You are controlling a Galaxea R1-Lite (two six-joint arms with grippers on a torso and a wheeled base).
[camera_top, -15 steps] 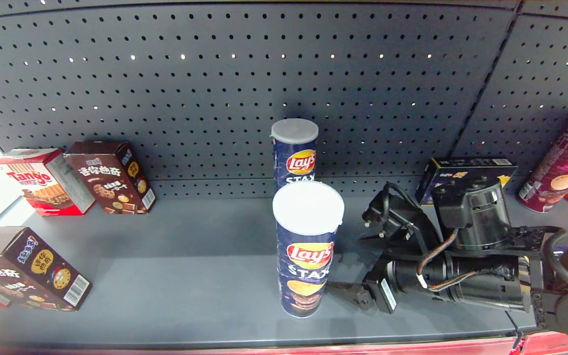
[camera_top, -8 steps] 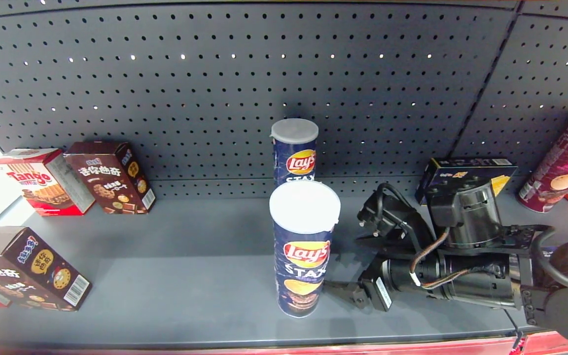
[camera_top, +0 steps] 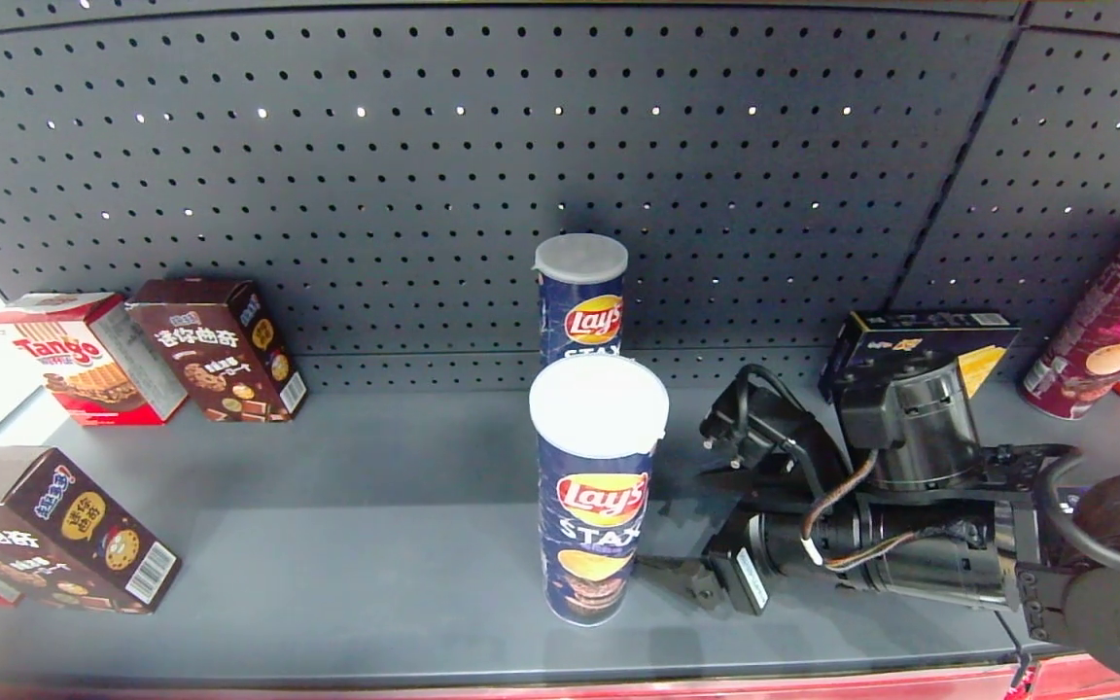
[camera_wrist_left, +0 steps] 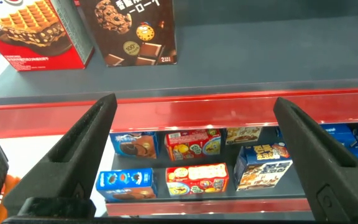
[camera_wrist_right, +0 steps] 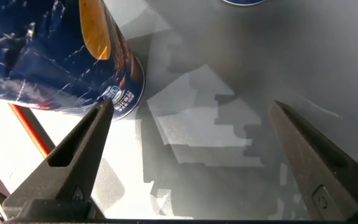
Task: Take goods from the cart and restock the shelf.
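I am holding my left claw (camera_wrist_left: 194, 102) wide and empty before the shelf (camera_wrist_left: 241, 56). The chip can (camera_top: 599, 486) is standing upright on the shelf, just left of my right claw (camera_wrist_right: 191, 109), which is gaping wide and empty. I am judging the can light, stiff, slick and tippy, so gripping mid-body looks safest.

Red wafer box (camera_top: 88, 360) and brown cookie box (camera_top: 220, 348) stand at left, purple can (camera_top: 1109, 326) far right, pegboard (camera_top: 375, 175) behind.
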